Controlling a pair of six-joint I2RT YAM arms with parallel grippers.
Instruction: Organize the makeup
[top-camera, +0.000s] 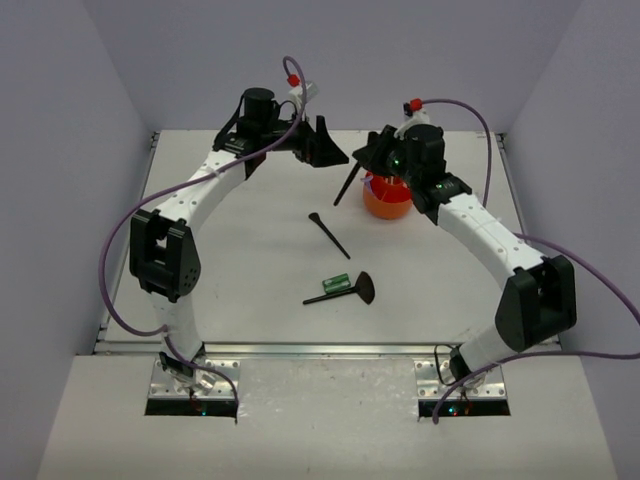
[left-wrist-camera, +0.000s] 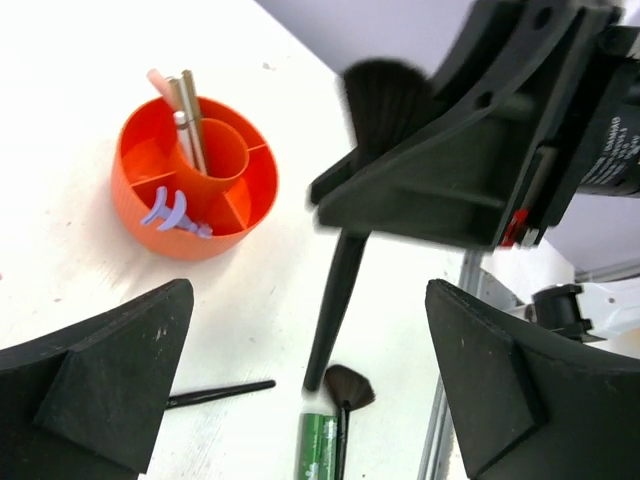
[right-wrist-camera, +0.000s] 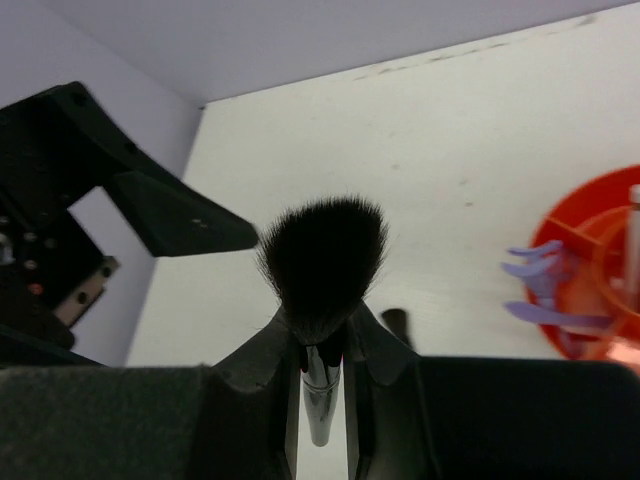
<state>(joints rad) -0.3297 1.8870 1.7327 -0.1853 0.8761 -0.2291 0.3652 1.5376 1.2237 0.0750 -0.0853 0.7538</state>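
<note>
Now, with the right jaws pinching the big black brush (right-wrist-camera: 322, 250) just under its bristles, handle hanging beside the orange cup (top-camera: 388, 204) toward the far edge of the tabletop (top-camera: 240, 300), I'd centre that handle over a free compartment before lowering; left jaws spread, idle.

We see a round orange plastic cup (top-camera: 386, 204) with inner compartments standing upright toward the far right of the flat white surface (top-camera: 250, 280). Pale lilac-grey walls (top-camera: 60, 150) enclose that surface on three sides.
</note>
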